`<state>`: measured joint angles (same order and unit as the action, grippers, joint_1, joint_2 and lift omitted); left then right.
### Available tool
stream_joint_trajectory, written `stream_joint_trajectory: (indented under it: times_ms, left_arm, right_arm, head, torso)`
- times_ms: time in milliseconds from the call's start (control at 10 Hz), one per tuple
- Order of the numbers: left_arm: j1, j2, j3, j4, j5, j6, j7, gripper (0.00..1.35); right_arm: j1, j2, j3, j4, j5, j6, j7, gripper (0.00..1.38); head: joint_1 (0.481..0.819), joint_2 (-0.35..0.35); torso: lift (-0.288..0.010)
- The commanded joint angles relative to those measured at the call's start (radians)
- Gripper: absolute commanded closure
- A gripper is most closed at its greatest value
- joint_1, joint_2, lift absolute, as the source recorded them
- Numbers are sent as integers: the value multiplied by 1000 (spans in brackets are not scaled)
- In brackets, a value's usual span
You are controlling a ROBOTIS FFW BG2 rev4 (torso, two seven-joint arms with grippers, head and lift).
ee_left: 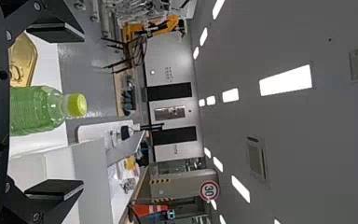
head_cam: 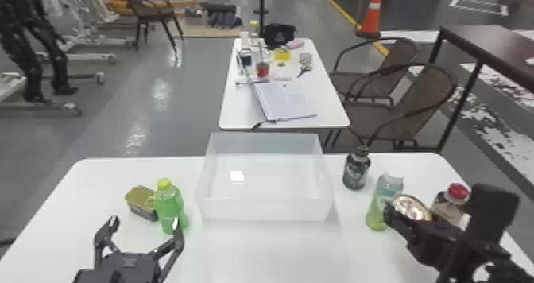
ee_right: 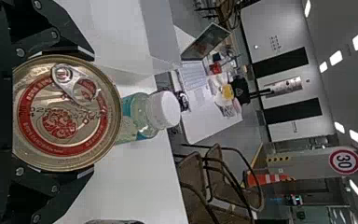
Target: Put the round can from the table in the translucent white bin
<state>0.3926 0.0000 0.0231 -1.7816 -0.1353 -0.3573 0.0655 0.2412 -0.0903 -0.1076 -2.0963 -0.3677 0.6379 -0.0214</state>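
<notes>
Bin [head_cam: 264, 210] in the head view is translucent white plastic, rectangular and open on top, sitting on a white table [head_cam: 270, 254]. Left of it there's a green bottle with a yellow-green cap [head_cam: 171, 208], plus a small gold-lidded rectangular tin [head_cam: 140, 200] right beside that bottle, on its side away from the bin. The left gripper [head_cam: 144, 221] is nearer the robot than the bin and off to its left, fingers spread with nothing between them. Over on the bin's right you've got a dark bottle [head_cam: 355, 173], a clear bottle with green and teal on it [head_cam: 379, 206] and a red-capped jar [head_cam: 453, 204]. The right gripper [head_cam: 415, 218] is on that side too, holding the round metal can [head_cam: 411, 207], so the can's outside the bin, to its right. Past the bin there's another white table with an open spiral notebook [head_cam: 284, 99] on it.

Left wrist view: same story, fingers wide apart, with the green bottle and the gold-lidded tin to the left of the bin.

Right wrist view: the can is pinched between both fingers, touching each side. Its lid faces the camera, gold with a red printed ring and a pull tab [ee_right: 74, 84], lol pretty clear. The clear bottle has a white cap [ee_right: 164, 109] and is on the bin's right.
</notes>
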Motion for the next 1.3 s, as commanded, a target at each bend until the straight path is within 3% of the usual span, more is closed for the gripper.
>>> stream_joint_trajectory:
  times_ms: [0,400,700,800,1000,1200]
  left_arm:
    - [-3,-3,-3,2,0,1,0,186]
    - [-9,-3,-8,8,0,3,4,188]
    - [-14,-3,-12,19,9,5,8,188]
    - [-14,-3,-12,21,9,5,8,188]
    - [-14,-3,-11,22,13,5,8,188]
    - [-14,-3,-9,24,19,3,8,186]
  right_arm:
    - [-46,-19,26,10,-26,3,0,745]
    - [-232,-86,137,131,-97,-44,0,745]
    - [-350,-98,210,288,-117,-96,49,745]
    - [-395,-89,233,364,-102,-121,106,745]
    - [-522,-32,230,587,32,-142,377,745]
    - [-569,1,230,711,67,-182,452,745]
  head:
    - [549,0]
    - [549,0]
    - [549,0]
    - [549,0]
    - [549,0]
    - [549,0]
  torso:
    - [-100]
    - [-100]
    - [-100]
    - [-100]
    - [-100]
    - [-100]
